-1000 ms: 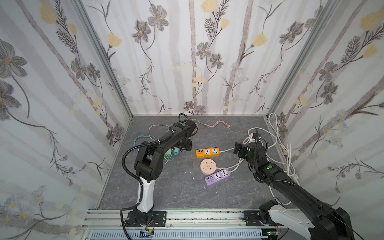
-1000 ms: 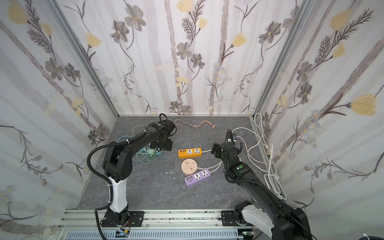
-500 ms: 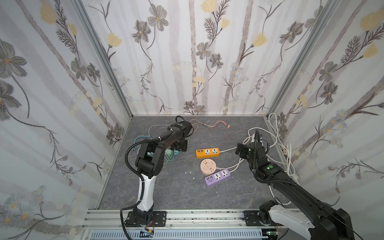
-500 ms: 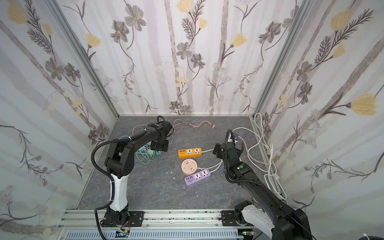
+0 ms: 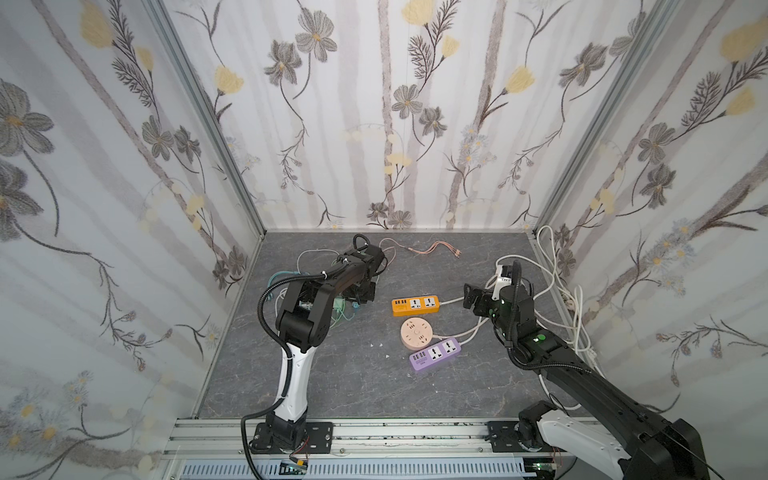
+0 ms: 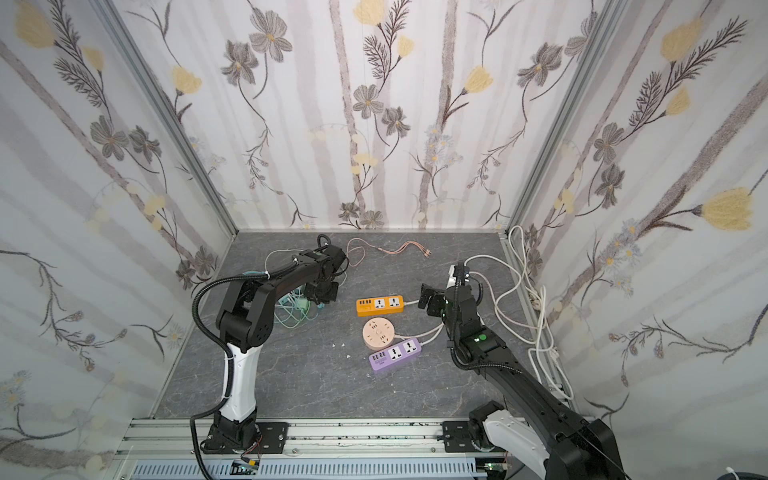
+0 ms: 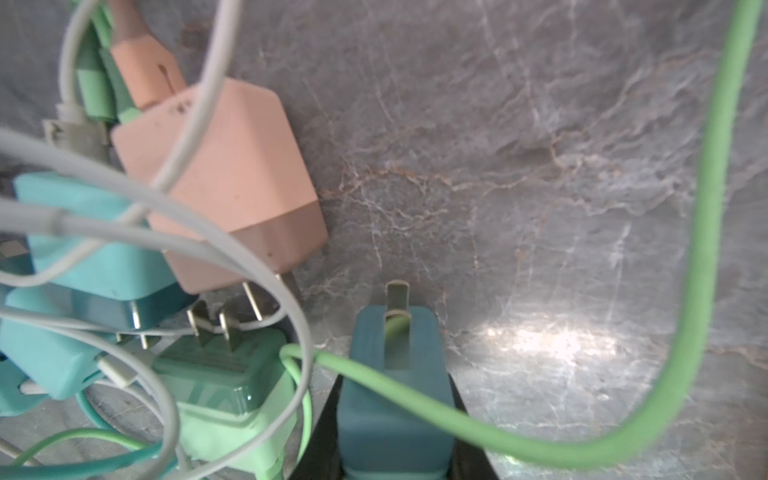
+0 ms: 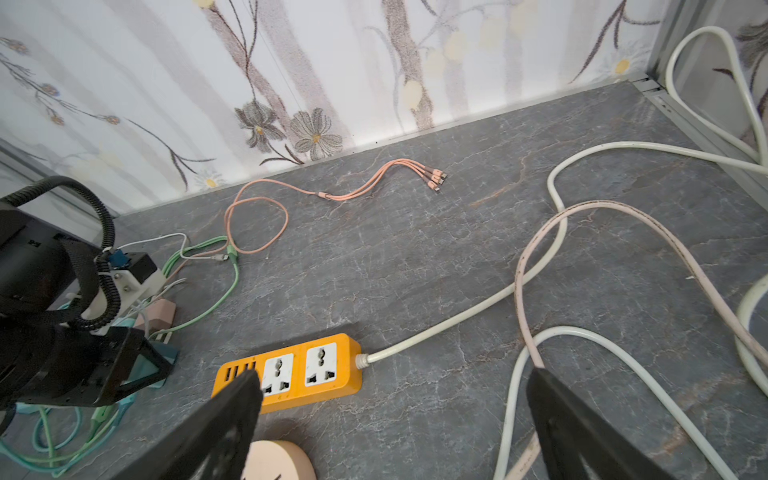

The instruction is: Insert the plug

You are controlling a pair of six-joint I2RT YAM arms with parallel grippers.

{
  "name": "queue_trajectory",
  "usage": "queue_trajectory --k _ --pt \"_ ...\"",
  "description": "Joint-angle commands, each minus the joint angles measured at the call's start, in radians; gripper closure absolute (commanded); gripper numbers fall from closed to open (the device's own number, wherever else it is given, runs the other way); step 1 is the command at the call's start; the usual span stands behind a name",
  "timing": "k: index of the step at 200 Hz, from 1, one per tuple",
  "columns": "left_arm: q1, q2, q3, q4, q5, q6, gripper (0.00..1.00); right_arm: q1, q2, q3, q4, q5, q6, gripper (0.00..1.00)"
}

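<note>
A dark teal plug (image 7: 370, 428) lies prongs forward on the grey floor at the edge of a pile of chargers. My left gripper (image 7: 395, 386) is shut on it, one black finger against each side, and a green cable (image 7: 706, 208) crosses over the plug. In both top views the left gripper (image 5: 358, 296) (image 6: 322, 296) is low over that pile at the left. The orange power strip (image 5: 415, 304) (image 8: 291, 372) lies mid-floor. My right gripper (image 5: 471, 297) (image 8: 392, 378) hovers open just right of it, holding nothing.
A pink charger (image 7: 224, 178), a mint charger (image 7: 224, 399) and light teal ones (image 7: 91, 249) are tangled in white and green cables. A round peach socket (image 5: 416, 332) and a purple strip (image 5: 435, 353) lie nearer the front. White cords (image 5: 557, 274) loop along the right wall. A pink multi-head cable (image 8: 374, 183) lies at the back.
The left gripper's jaws have closed in from wide open onto the teal plug, and the left arm has shifted slightly. The right arm has also shifted slightly.
</note>
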Motion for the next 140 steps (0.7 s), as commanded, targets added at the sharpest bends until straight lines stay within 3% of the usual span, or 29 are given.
queue_trajectory --k 1,11,31,44,75,107,140 --pt "-0.006 -0.124 -0.029 0.054 0.013 -0.019 0.94 0.002 -0.005 -0.003 0.087 -0.090 -0.016 0.01" --pt "-0.009 -0.197 -0.044 0.082 0.067 -0.035 1.00 0.004 -0.007 -0.009 0.128 -0.133 0.000 0.01" --pt "-0.026 -0.323 -0.049 0.128 0.171 -0.090 1.00 0.009 0.007 -0.044 0.288 -0.327 -0.067 0.01" --pt "-0.043 -0.378 -0.022 0.134 0.208 -0.132 1.00 0.022 0.036 -0.052 0.382 -0.388 -0.070 0.01" --pt "-0.081 -0.450 0.080 0.127 0.250 -0.192 1.00 0.078 0.158 -0.023 0.539 -0.443 -0.075 0.03" --pt "-0.084 -0.492 0.193 0.141 0.328 -0.218 1.00 0.165 0.297 0.035 0.654 -0.519 -0.200 0.05" --pt "-0.083 -0.507 0.289 0.088 0.262 -0.156 1.00 0.253 0.411 0.128 0.663 -0.509 -0.279 0.04"
